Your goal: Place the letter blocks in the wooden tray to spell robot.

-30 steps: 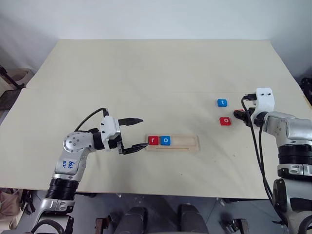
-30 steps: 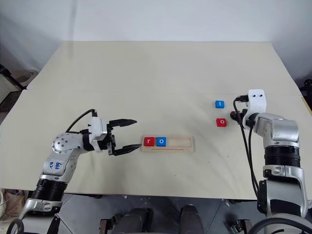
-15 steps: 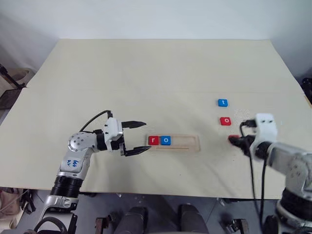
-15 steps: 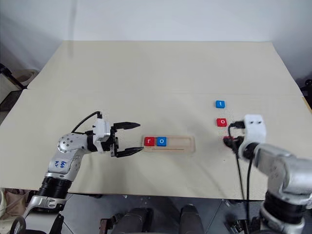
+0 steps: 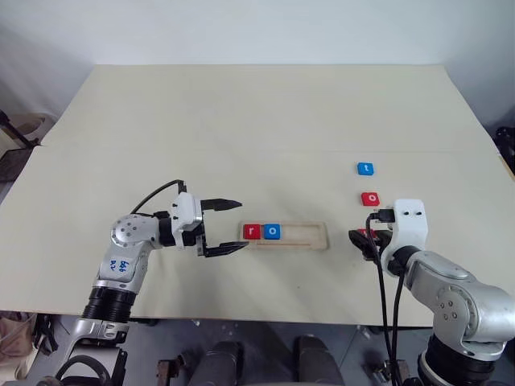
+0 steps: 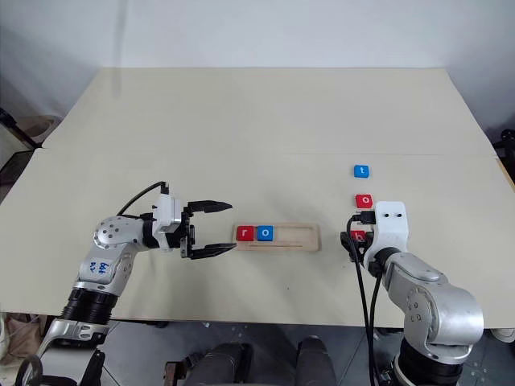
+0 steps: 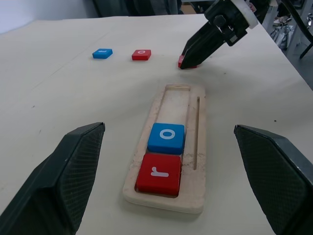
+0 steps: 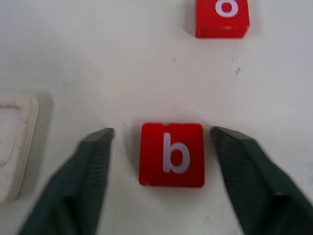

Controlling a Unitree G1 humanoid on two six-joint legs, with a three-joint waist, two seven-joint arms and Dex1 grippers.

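wooden tray [image 5: 315,238] holding red r [image 5: 253,232], blue o [image 5: 273,232], rest bare

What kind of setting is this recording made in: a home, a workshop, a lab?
Most likely a lab or test room set up for a tabletop exercise. A large bare pale table stands against a plain white wall, and on it lie just a wooden tray and a few letter blocks.

Left arm enters from lower left of the head view, forearm bent toward centre; left gripper [image 5: 228,226] points level toward frame right, jaws spread wide, nothing between them. Right arm enters from lower right, wrist angled downward; right gripper [image 8: 159,147] in the lower-right area, fingers parted with gaps on both sides.
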